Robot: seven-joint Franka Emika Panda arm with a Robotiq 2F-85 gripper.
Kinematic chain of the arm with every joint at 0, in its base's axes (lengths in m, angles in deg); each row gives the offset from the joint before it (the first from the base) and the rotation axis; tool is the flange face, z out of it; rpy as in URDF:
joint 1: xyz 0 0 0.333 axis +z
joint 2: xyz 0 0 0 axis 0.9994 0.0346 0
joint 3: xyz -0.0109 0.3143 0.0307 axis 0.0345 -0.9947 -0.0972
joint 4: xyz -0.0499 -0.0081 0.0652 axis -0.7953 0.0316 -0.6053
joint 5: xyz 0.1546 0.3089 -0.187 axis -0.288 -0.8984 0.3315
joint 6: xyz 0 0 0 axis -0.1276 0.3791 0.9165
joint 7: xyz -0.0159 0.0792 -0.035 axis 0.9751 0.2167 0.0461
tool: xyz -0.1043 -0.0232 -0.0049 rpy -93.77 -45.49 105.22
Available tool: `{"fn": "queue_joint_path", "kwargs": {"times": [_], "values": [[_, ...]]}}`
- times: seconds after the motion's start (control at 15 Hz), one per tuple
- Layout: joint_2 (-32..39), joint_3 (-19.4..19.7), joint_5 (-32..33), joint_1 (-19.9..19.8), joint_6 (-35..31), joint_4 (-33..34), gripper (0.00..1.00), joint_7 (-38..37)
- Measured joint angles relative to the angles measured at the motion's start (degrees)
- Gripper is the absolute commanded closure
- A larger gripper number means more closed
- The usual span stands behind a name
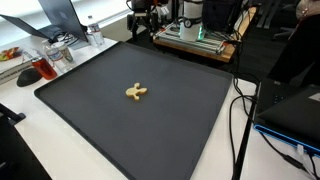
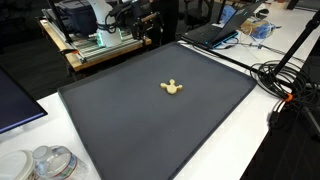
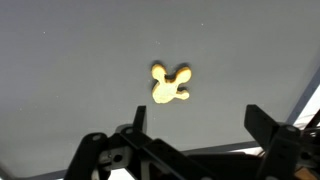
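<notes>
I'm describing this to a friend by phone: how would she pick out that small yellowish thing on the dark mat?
Look for the big dark grey mat lying on the white table. Near its middle lies a small pale-yellow figure with two ear-like lobes. It is the only thing lying on the mat, bright against the dark surface.
</notes>
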State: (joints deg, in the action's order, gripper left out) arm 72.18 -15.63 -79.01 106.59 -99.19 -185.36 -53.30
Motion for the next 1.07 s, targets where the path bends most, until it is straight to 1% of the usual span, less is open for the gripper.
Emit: {"fn": "queue_joint_path", "kwargs": {"times": [0.13,0.27,0.33,0.4,0.53,0.67,0.87,1.07], "values": [[-1.71,4.77,-2.64,0.05,5.52,2.09,0.0,7.12],[-1.94,9.08,-4.0,0.01,11.27,5.14,0.0,12.38],[-1.62,9.76,-5.56,-0.95,14.22,6.86,0.0,15.04],[-0.95,9.5,-7.45,-2.58,17.15,8.7,0.0,17.63],[1.46,8.25,-10.3,-5.62,22.32,12.74,0.0,21.28],[5.2,5.85,-12.41,-8.63,26.61,17.08,0.0,23.55],[12.45,0.47,-12.89,-13.59,31.51,24.31,0.0,24.08],[20.07,-5.18,-12.1,-18.21,34.59,31.94,0.0,24.11]]}}
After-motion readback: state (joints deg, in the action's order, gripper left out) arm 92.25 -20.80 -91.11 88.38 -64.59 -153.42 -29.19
